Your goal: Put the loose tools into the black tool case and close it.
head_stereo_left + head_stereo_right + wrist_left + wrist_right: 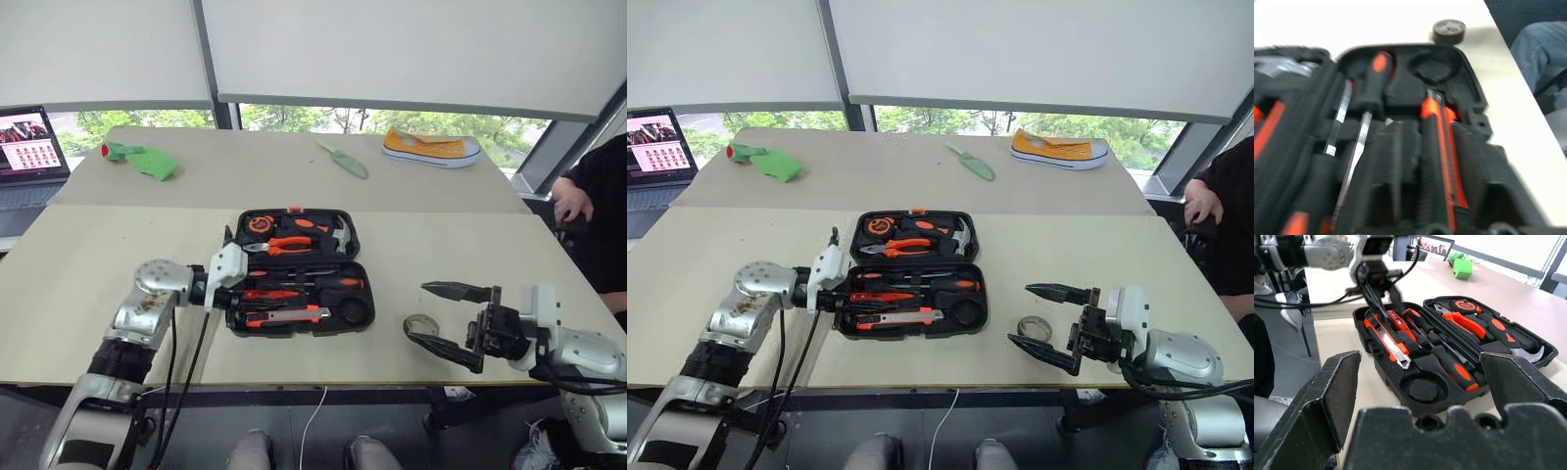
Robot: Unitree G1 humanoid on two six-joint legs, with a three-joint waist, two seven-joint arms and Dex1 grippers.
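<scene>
- Plainly, the right gripper (446, 321) is nearest, hovering over the near right part of the surface (88, 284) with its fingers spread wide and nothing between them.
- The small dark tape roll (421, 325) lies flat on the surface just beside the lower right finger, between that gripper and the case, so I judge the right arm the better placed to take it.
- The black tool case (299, 264) lies open at the middle of the surface, its long axis running left to right; its round recess at the near right corner is empty and faces the roll.
- The utility knife (287, 316) and two screwdrivers (304, 285) already lie in the near half.
- The left gripper (1374, 279) is at the case's left end, fingers down among the tool slots; whether they are clenched or grasp anything I cannot tell.
</scene>
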